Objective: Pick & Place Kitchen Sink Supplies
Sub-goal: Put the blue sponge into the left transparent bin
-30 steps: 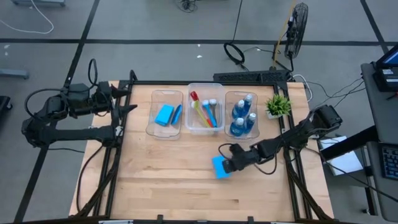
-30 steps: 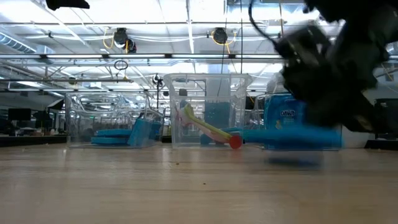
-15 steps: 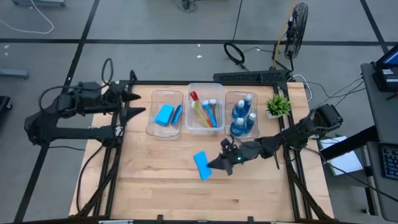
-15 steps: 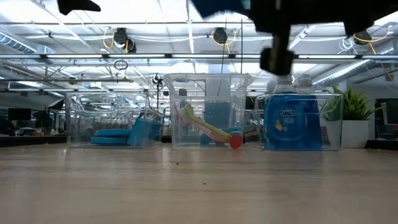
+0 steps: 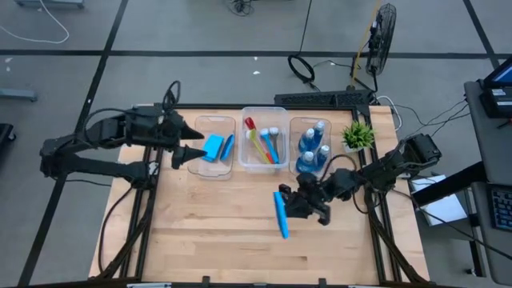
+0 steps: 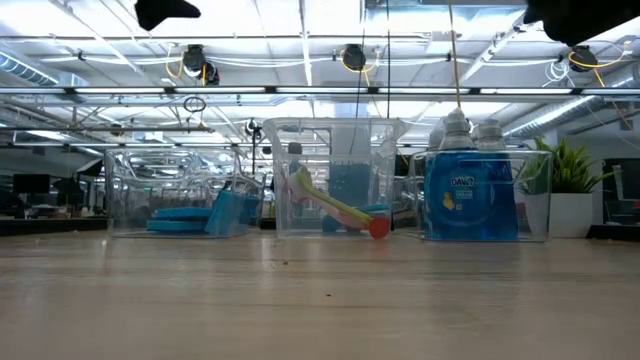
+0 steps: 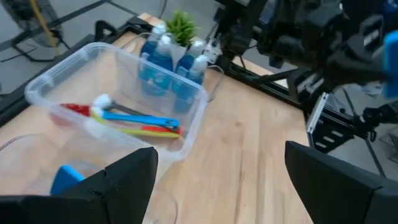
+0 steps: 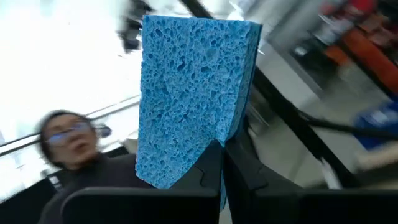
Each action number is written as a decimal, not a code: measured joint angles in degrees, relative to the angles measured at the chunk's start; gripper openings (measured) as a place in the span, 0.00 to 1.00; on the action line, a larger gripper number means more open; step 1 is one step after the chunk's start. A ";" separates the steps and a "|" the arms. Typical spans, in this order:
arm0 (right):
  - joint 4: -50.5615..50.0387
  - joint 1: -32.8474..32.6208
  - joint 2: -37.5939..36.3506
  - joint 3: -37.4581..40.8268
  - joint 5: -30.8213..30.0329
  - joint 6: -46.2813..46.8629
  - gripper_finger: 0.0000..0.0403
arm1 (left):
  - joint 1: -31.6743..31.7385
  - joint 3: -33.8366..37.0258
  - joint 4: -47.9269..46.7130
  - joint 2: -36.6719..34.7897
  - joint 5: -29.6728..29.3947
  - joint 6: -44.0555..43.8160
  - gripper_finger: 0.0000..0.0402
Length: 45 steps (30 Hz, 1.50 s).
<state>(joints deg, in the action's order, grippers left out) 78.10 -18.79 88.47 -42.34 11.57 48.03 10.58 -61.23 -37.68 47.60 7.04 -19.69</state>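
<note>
Blue sponge (image 5: pixel 281 213) pinched edge-up in the right gripper (image 5: pixel 293 206), arm stretched over the table

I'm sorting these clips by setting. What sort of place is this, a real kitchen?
Probably not a kitchen: it looks like a robotics lab or workshop. A wooden table sits in a black metal frame on a bare floor with loose cables, and the low view shows industrial ceiling beams.

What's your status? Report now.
Right end effector shut on blue sponge, raised above table. Left end effector open at sponge tub. Nothing between them.
</note>
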 joint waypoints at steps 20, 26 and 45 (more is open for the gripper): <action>-20.40 3.78 -0.03 -4.96 -15.45 -13.03 0.00 | -13.39 0.00 19.42 9.74 -0.30 2.49 0.88; -31.32 5.22 -0.05 -9.73 -21.38 -20.42 0.00 | -17.34 0.00 19.95 12.30 -6.36 0.98 0.87; -44.10 5.20 -0.07 -19.39 -46.36 -41.46 0.00 | -25.72 -0.04 21.18 17.19 -28.98 -4.86 0.87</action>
<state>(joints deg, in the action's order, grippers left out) 34.00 -13.58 88.40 -61.73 -34.78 6.57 -15.14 -61.28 -16.49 64.79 -21.93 -24.56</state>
